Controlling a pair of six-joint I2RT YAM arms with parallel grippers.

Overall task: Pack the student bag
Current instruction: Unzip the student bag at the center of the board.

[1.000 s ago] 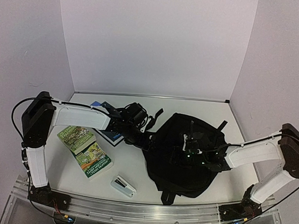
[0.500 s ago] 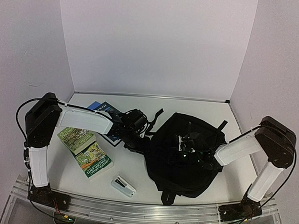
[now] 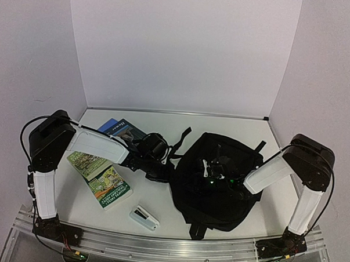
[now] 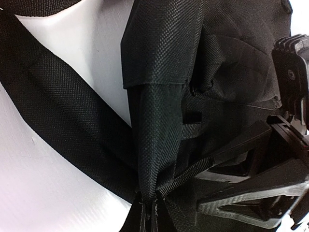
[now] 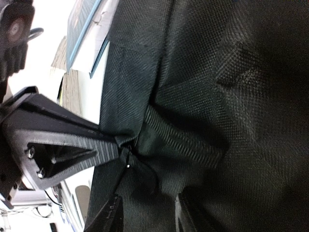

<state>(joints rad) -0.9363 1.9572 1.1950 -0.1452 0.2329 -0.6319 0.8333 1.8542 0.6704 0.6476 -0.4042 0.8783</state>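
An edge of the student bag (image 3: 218,202) is clamped by the left end effector (image 4: 147,220), the hold of the right end effector (image 5: 147,216) cannot be told, and pulling the bag open likely comes next.

The bag (image 4: 227,58) fills most of the frame, its black weave coarse. A broad strap (image 4: 63,106) slants from the upper left to the bottom middle, across the white table (image 4: 43,193). A fold (image 4: 157,130) of the bag hangs down the middle and narrows toward the bottom edge, where the left gripper (image 4: 148,220) is pinched tight on it (a thin webbing band (image 4: 188,171) runs into the same pinch). At the right, the right gripper (image 4: 217,183) lies against the bag, black fingers (image 4: 251,198) pointing left.
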